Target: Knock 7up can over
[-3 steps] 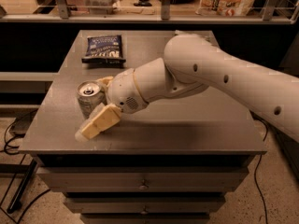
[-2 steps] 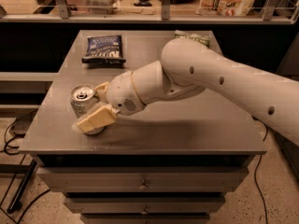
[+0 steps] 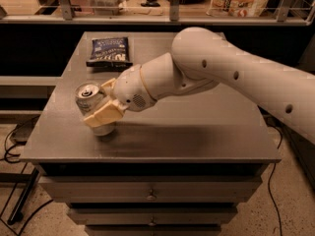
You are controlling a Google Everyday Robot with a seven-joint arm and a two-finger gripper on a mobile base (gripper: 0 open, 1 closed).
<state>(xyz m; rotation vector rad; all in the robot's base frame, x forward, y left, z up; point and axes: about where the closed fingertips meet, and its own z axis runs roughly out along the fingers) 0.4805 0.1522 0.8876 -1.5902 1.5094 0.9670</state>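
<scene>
The 7up can (image 3: 89,98) stands near the left edge of the grey cabinet top (image 3: 197,132), silver top with pull tab showing, leaning slightly to the left. My gripper (image 3: 96,104) is at the can, pressed against its right and front side, and part of it crosses in front of the can's lower body. The white arm reaches in from the right across the top.
A dark-blue snack bag (image 3: 109,50) lies flat at the back left of the top. The top's left edge is close beside the can. Drawers (image 3: 152,195) are below the front edge. Shelves with boxes stand behind. Cables lie on the floor at left.
The gripper moved slightly toward the back and closed in on the can. The can shifted slightly left and now leans, with the gripper across its front.
</scene>
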